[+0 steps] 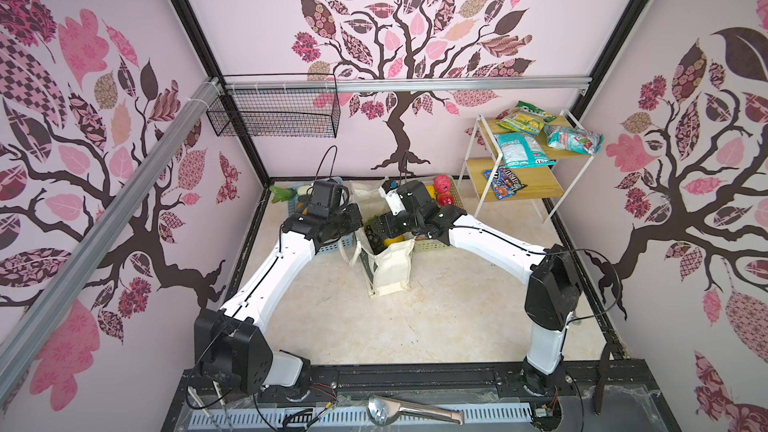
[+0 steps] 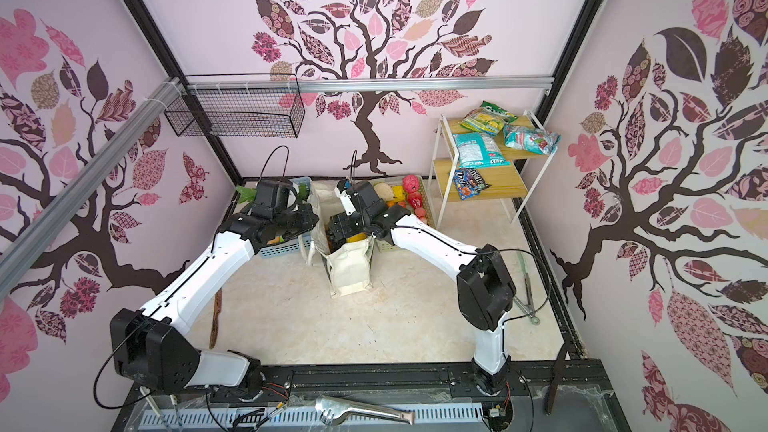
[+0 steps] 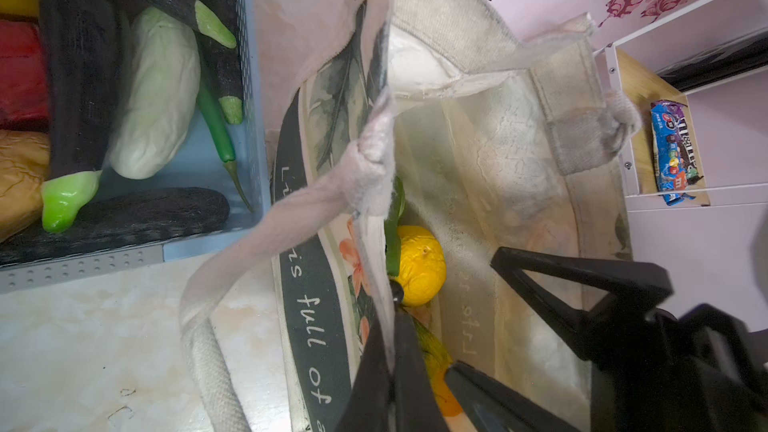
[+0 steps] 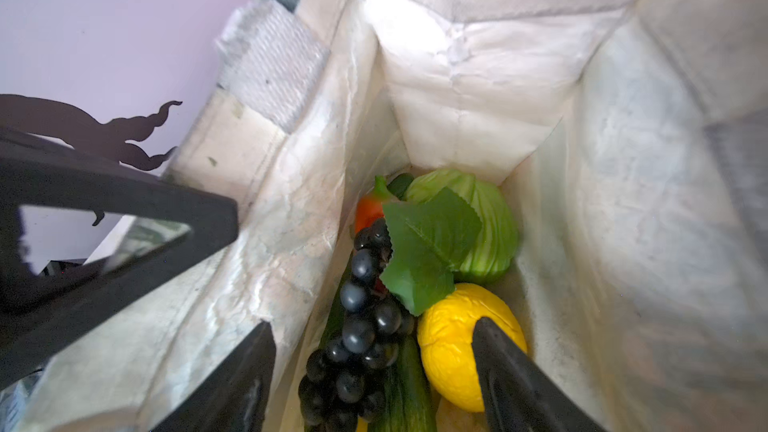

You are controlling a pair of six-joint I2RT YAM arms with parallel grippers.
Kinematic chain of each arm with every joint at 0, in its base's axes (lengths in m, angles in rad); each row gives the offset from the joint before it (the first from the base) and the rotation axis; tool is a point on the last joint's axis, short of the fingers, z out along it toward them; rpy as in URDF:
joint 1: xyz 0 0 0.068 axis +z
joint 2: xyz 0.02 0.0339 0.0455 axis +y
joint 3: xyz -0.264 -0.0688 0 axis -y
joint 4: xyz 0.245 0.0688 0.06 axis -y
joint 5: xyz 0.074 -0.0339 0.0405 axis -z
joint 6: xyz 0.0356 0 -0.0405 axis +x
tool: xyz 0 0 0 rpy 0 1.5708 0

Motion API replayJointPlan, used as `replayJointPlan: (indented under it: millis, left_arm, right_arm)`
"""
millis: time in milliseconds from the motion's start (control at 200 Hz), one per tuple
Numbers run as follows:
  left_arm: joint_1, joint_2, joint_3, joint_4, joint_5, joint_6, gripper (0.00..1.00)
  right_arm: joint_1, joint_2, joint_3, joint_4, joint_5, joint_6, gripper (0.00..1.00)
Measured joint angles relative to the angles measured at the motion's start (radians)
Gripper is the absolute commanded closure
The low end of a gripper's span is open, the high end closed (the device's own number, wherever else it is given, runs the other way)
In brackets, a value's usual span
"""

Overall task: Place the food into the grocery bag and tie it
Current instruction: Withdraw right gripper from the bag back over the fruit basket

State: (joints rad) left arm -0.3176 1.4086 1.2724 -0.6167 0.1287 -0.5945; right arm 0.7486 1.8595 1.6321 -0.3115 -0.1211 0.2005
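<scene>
We see pale pink walls (image 1: 257, 27) with a brown tree mural (image 1: 401, 126), a cream marbled floor (image 1: 374, 326), a two-tier wooden shelf (image 1: 540, 184) far right, a wire basket (image 1: 274, 118) far left.

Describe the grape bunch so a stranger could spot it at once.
Start at the cream tote standing in the middle of the table. Look down into it: the grapes lie near one wall, beside a yellow fruit and a green cabbage. They alone are a cluster of small dark balls, with a jagged green leaf at one end.
</scene>
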Motion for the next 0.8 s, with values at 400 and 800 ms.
replayJointPlan:
  millis: [400,800]
  left_arm:
    - [0.000,0.000,0.000,0.000,0.000,0.000,1.00]
    - [0.001,0.000,0.000,-0.002,0.000,0.000,1.00]
  right_arm:
    - [-0.018,-0.112,-0.007,0.001,0.037,-0.019,0.25]
    - [-0.140,-0.268,-0.156,0.017,0.091,-0.018,0.25]
